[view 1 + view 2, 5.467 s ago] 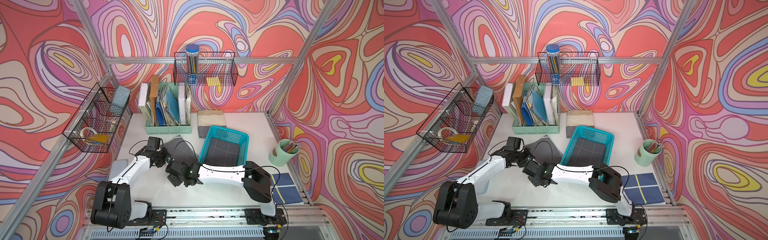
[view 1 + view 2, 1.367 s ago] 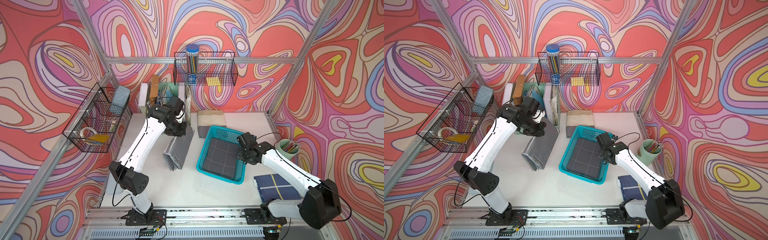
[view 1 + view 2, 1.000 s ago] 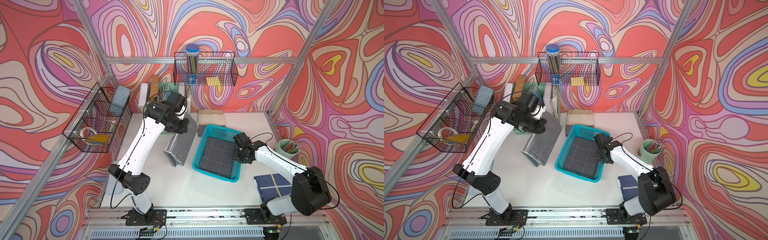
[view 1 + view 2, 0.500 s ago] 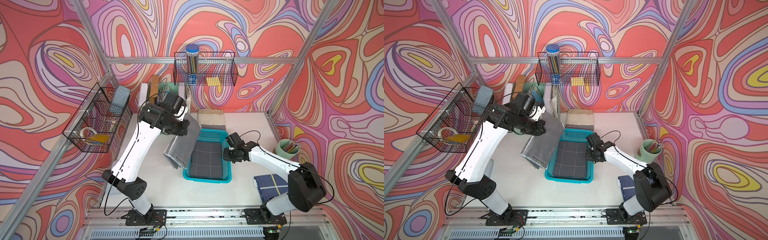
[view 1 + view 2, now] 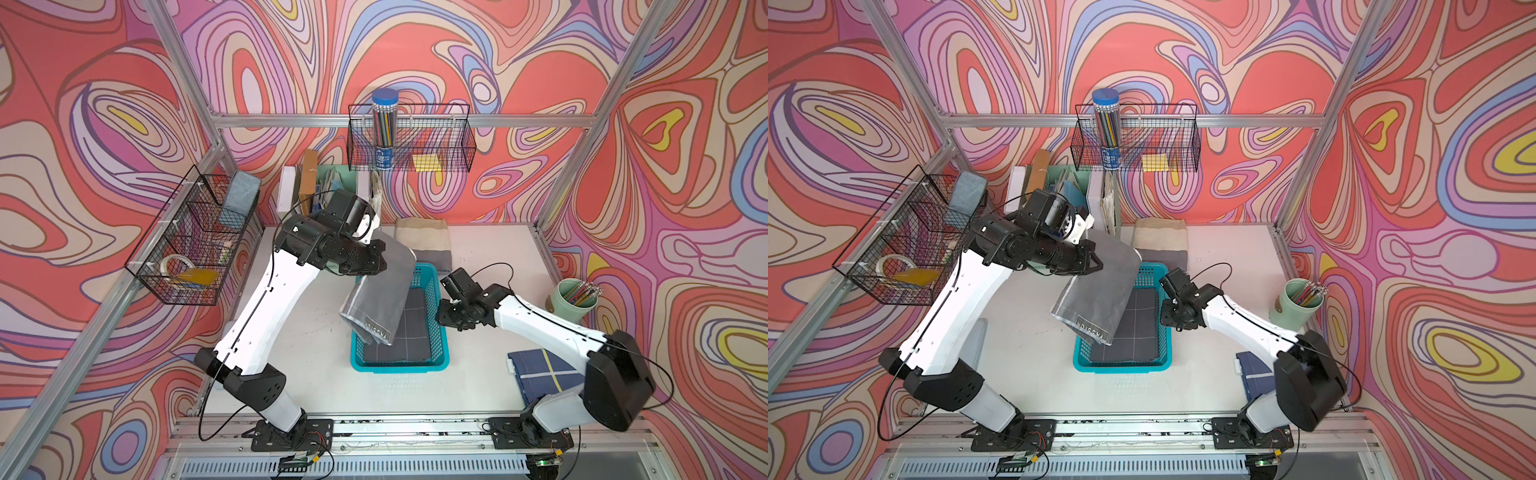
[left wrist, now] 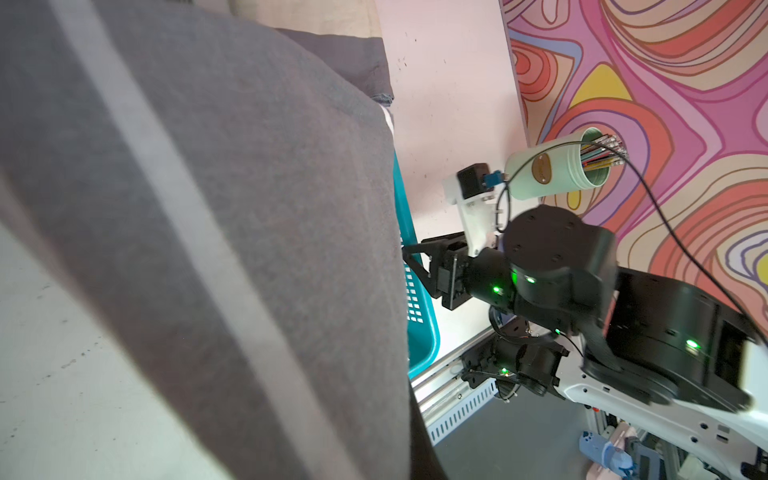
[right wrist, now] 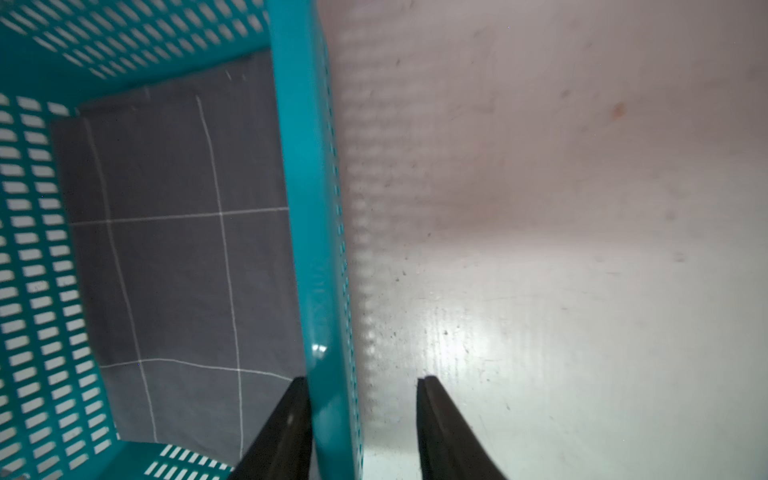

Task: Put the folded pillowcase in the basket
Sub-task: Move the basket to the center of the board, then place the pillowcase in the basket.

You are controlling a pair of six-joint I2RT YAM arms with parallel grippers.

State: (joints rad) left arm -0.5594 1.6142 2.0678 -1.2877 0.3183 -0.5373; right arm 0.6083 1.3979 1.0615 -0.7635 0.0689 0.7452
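Holding the folded pillowcase [image 5: 380,301] up high, we pinch its top edge tight in our left gripper [image 5: 374,262]. That way the grey cloth hangs down flat, and we think it will not come unfolded. Its low end dangles over the left side of the basket [image 5: 399,367]. It is not lying inside yet.

Our right gripper [image 7: 362,382] sits at the basket's right wall. Its jaws are apart, one finger inside and one outside, not squeezing. We think it waits there so the basket cannot slide.

A dark checked cloth [image 5: 411,332] lies flat in the bottom, so our pillowcase should land on top.
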